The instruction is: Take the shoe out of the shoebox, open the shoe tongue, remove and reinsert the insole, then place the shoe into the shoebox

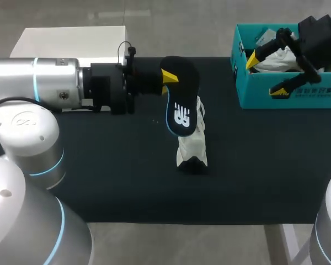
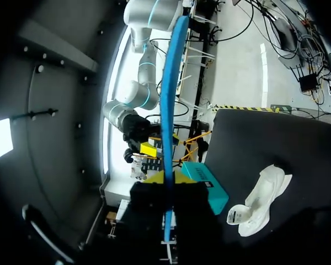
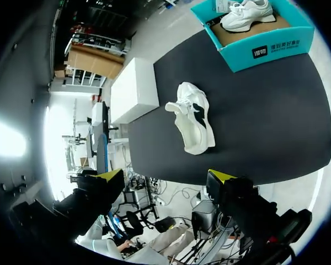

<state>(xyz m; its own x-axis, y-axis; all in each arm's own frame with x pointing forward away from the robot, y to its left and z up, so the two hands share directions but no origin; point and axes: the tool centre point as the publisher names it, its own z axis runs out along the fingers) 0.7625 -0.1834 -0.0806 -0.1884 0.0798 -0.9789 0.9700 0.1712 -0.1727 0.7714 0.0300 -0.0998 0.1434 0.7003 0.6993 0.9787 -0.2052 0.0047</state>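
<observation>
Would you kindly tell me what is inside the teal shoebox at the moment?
A white shoe lies inside the shoebox on a brown lining. In the head view the right gripper hangs over it, covering part of the interior.

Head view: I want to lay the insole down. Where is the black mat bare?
Bare: the black mat between the white sneaker and the teal cardboard shoebox, and along its near edge. Crowded: the middle, where the black blue-edged insole hangs over the sneaker.
</observation>
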